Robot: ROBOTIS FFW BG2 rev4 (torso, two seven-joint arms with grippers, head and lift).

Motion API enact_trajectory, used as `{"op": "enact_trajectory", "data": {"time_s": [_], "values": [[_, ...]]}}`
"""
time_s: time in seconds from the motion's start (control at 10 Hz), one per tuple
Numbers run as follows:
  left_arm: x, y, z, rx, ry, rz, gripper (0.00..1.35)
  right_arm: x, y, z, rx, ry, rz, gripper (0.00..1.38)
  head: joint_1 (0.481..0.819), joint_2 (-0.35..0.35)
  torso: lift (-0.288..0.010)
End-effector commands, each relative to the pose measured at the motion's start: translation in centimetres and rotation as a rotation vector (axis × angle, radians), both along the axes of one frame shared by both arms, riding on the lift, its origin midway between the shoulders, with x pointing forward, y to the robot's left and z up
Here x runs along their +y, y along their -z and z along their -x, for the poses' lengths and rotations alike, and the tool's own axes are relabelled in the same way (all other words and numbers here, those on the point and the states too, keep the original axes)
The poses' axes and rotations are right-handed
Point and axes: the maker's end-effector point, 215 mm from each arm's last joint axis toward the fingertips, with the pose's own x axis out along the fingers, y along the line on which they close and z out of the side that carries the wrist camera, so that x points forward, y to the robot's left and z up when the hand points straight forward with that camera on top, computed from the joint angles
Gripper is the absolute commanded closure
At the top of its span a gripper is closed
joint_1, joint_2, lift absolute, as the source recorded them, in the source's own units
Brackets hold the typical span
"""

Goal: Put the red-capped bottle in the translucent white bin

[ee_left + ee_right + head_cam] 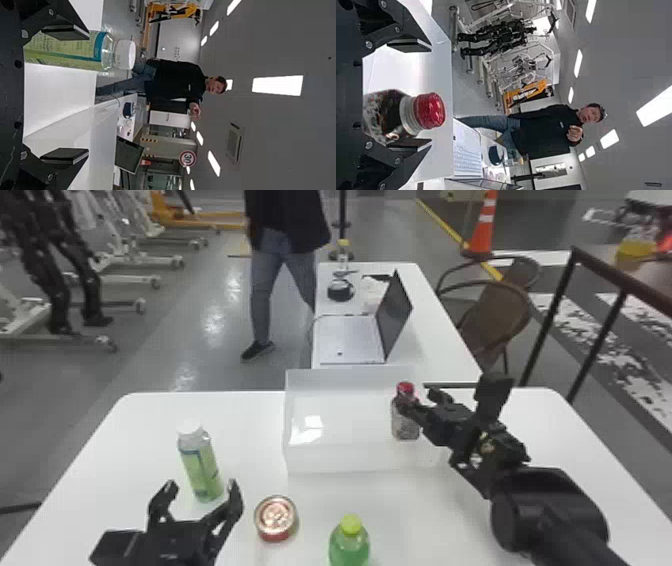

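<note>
In the head view the red-capped bottle (406, 425) is upright within the right end of the translucent white bin (335, 460); whether it rests on the bin's floor I cannot tell. My right gripper (422, 402) is at its upper part. From the right wrist, the gripper (429, 95) is open, fingers wide apart, with the bottle (383, 114) between them, close to one finger and well away from the other. My left gripper (202, 488) is parked at the front left; in its wrist view the gripper (85, 94) stands open.
A white-capped bottle with a green label (201, 467) stands just beyond the left gripper. A red can (276, 518) and a green bottle (349, 546) are at the table's front. Behind the bin, a laptop (350, 340) sits on another table.
</note>
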Motion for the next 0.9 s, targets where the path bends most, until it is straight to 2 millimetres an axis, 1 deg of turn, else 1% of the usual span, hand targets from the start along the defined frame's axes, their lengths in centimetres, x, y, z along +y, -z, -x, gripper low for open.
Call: {"op": "enact_trajectory", "data": {"time_s": [0.0, 0.4, 0.6, 0.8], "values": [[-0.1, -0.1, 0.0, -0.002, 0.000, 0.003, 0.25, -0.1, 0.1, 0.1, 0.001, 0.001, 0.001, 0.42, 0.549, 0.000, -0.100], [-0.1, -0.1, 0.0, -0.002, 0.000, 0.003, 0.26, -0.4, 0.3, 0.1, -0.001, 0.007, 0.000, 0.42, 0.549, 0.000, -0.100], [0.0, -0.1, 0.1, -0.004, -0.002, 0.002, 0.25, -0.3, -0.4, 0.2, -0.030, 0.007, 0.004, 0.42, 0.549, 0.000, -0.100], [0.0, 0.0, 0.1, -0.004, -0.002, 0.002, 0.25, 1.0, -1.5, 1.6, -0.033, -0.013, -0.039, 0.42, 0.549, 0.000, -0.100]]}}
